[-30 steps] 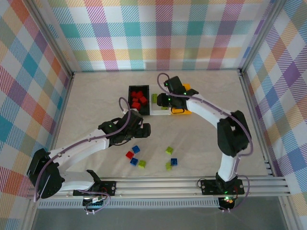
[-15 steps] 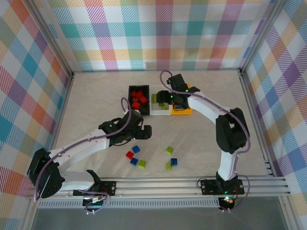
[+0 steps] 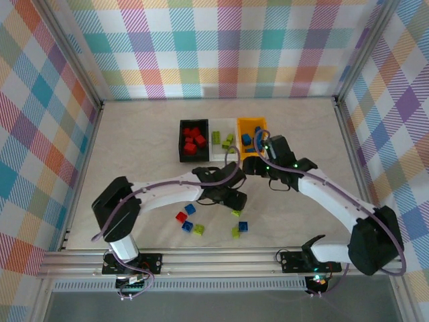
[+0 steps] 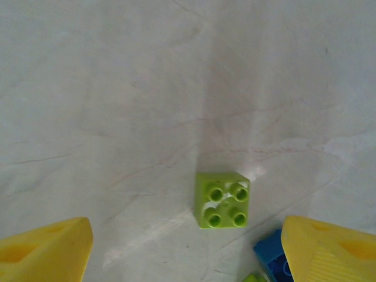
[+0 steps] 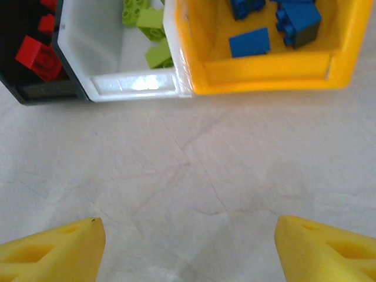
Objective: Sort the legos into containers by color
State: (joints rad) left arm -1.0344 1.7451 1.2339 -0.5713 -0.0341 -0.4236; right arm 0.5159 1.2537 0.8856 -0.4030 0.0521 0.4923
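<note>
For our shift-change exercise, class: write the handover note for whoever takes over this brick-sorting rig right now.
Left gripper: open, empty, over a loose green brick on the table.
Right gripper: open, empty, over bare table just in front of the bins.
Done: red bricks in the black bin, green bricks in the white bin, blue bricks in the orange-yellow bin.
Left: seven loose pieces near the arms: one red, three blue, three green.
</note>
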